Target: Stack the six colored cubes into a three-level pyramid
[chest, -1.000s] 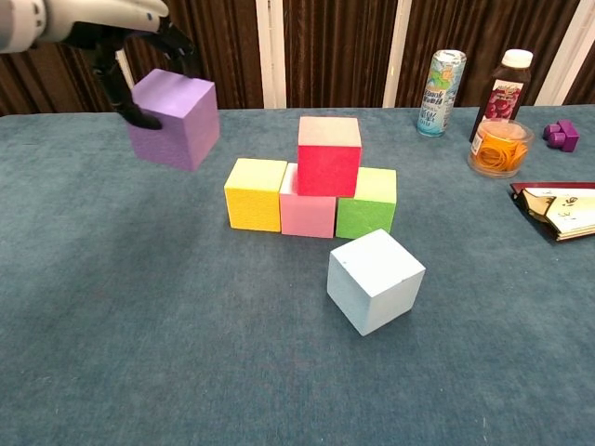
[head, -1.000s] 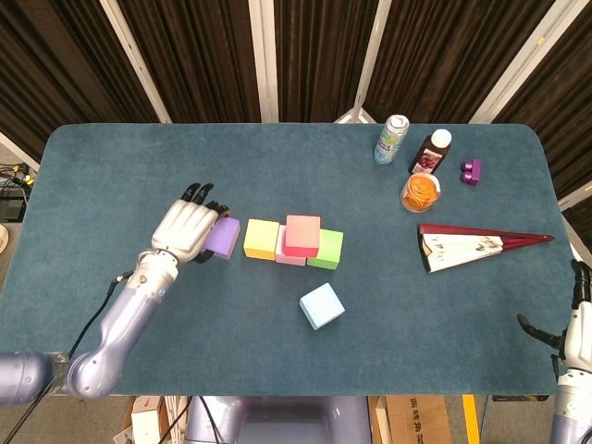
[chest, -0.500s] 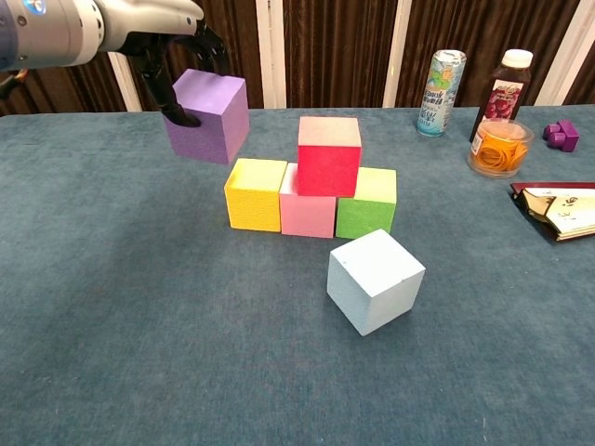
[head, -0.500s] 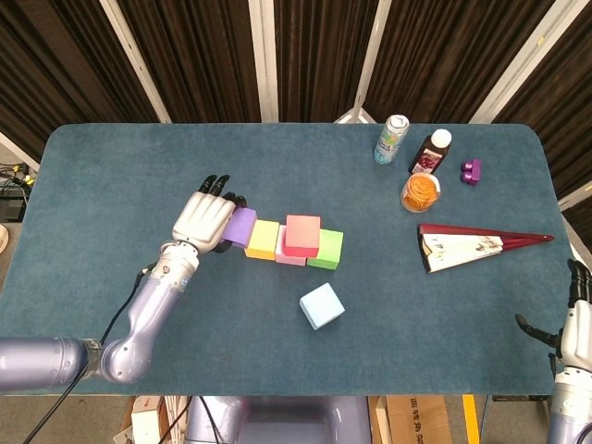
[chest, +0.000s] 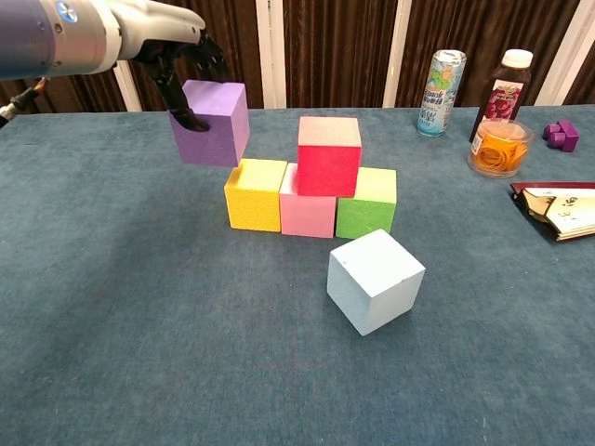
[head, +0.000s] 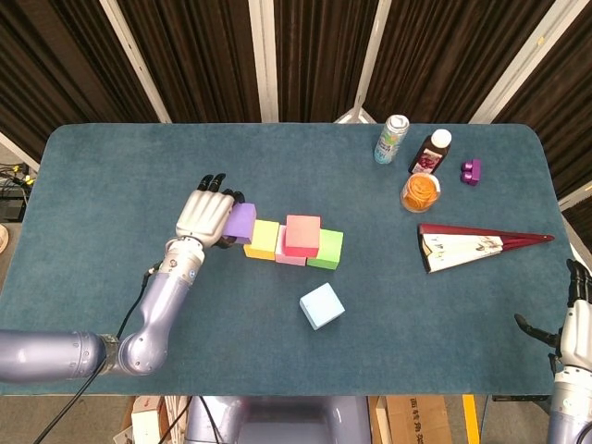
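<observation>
**Purple cube held up beside the block row**

A soft, fuzzy blue-green cloth is spread over the table (head: 111,166). Near the middle of the frame, three blocks are lined up side by side: a yellow cube (chest: 255,193), a pink cube (chest: 308,214) and a green cube (chest: 366,203). A red cube (chest: 328,155) is set on top, over the pink one and partly over the green one. All have flat faces, sharp corners and a dull, grainy look. A light blue cube (chest: 375,281) is set apart in front of the row, turned at an angle.

The purple cube (chest: 211,123) is held in the air by the left hand (chest: 182,63), just above the left end of the yellow cube. The dark thumb is on its front face and the fingers (chest: 177,93) are behind it. In the head view most of this cube shows beside the hand.

The right hand (head: 572,319) is seen only at the lower right edge of the head view and is partly cut off. Its fingers are spread and nothing is held.

At the upper right, a shiny can (chest: 445,80), a dark bottle with a white cap (chest: 505,86), a clear cup with orange stuff inside (chest: 500,148) and a small purple toy (chest: 561,135) are grouped together. A folded fan (head: 481,245) is laid below them.
</observation>
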Tool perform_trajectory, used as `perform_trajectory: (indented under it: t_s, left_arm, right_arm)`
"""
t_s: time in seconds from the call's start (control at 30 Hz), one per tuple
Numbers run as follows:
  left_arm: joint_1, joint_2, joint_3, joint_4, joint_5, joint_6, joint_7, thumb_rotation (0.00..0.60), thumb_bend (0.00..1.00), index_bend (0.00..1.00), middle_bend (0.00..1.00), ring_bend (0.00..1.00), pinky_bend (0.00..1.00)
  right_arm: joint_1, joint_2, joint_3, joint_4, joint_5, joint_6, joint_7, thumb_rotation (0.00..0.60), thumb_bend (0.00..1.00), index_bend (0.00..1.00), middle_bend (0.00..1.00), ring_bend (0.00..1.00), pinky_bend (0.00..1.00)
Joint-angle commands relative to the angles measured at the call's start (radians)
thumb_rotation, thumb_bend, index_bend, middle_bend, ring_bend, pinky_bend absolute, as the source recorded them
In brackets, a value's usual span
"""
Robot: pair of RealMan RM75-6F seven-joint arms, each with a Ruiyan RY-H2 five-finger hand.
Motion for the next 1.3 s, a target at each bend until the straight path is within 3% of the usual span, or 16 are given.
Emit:
perform_trajectory:
  t_s: [0.03,0.47,1.3]
  left_arm:
    - [-0.012,-0.008,-0.005,0.004,-0.02,-0.005,0.008,0.6,0.36,0.32,0.34,0.0,0.0]
    - [-0.08,-0.022,-0.018,0.026,-0.133,-0.043,0.066,0.6,0.36,0.32,0.32,0.0,0.0]
    - [-0.107,-0.109,-0.011,0.136,-0.091,-0.062,0.011,0.6,0.33,0.31,0.3,0.0,0.0]
  right_arm:
    - [0.0,0.001,0.001,0.001,0.001,-0.002,0.002,0.6,0.09,0.05,0.08,0.08,0.0]
    - [0.002,0.001,0.001,0.002,0.003,-0.008,0.0,0.6,0.09,0.05,0.08,0.08,0.0]
    - [0.004,-0.004,0.007,0.008,0.019,-0.011,-0.013,0.6,0.09,0.05,0.08,0.08,0.0]
